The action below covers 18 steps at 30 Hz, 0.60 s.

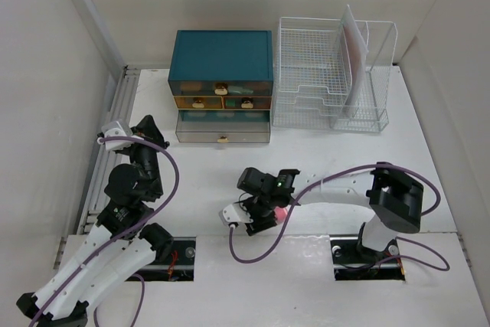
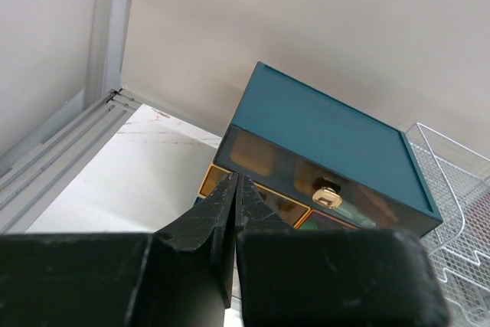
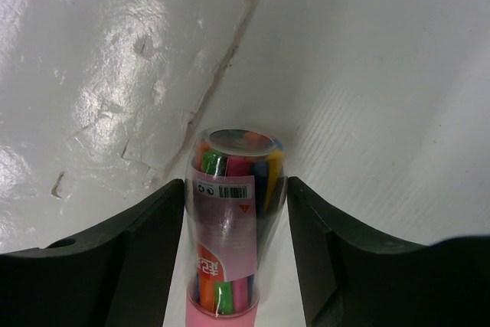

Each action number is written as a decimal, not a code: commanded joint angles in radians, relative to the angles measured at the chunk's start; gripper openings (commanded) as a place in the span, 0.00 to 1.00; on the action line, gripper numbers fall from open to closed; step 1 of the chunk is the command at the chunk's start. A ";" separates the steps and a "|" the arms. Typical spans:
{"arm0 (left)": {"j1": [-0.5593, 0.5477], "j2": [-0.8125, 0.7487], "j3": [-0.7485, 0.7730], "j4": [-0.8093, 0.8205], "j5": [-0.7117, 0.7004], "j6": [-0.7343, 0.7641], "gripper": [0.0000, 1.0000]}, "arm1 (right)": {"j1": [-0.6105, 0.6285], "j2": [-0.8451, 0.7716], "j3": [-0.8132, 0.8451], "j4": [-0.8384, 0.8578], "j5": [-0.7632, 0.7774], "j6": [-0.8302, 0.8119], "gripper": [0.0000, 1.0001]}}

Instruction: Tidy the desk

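Markers in a clear, pink-ended tube [image 3: 230, 212] sit clamped between the fingers of the right end effector [image 3: 236, 189], low over the near middle of the white surface [image 1: 321, 158], which spreads beneath both arms to the back wall. The left end effector [image 2: 236, 189], fingers pressed together on nothing, hangs over the left side, pointing toward the teal drawer box [image 1: 220, 55], whose bottom drawer [image 1: 222, 129] stands pulled out. Beside the box, at the far edge, a white wire rack [image 1: 306, 74] holds a flat pale packet [image 1: 354, 51] on edge.
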 commanded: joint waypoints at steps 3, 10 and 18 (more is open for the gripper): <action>0.002 -0.012 -0.013 0.049 -0.009 0.018 0.00 | 0.004 0.009 0.034 -0.054 0.107 0.019 0.60; 0.002 -0.021 -0.013 0.049 -0.018 0.027 0.10 | 0.004 0.063 0.025 -0.077 0.181 0.048 0.66; 0.002 -0.021 -0.013 0.049 -0.018 0.027 0.31 | 0.004 0.118 0.025 -0.047 0.190 0.093 0.24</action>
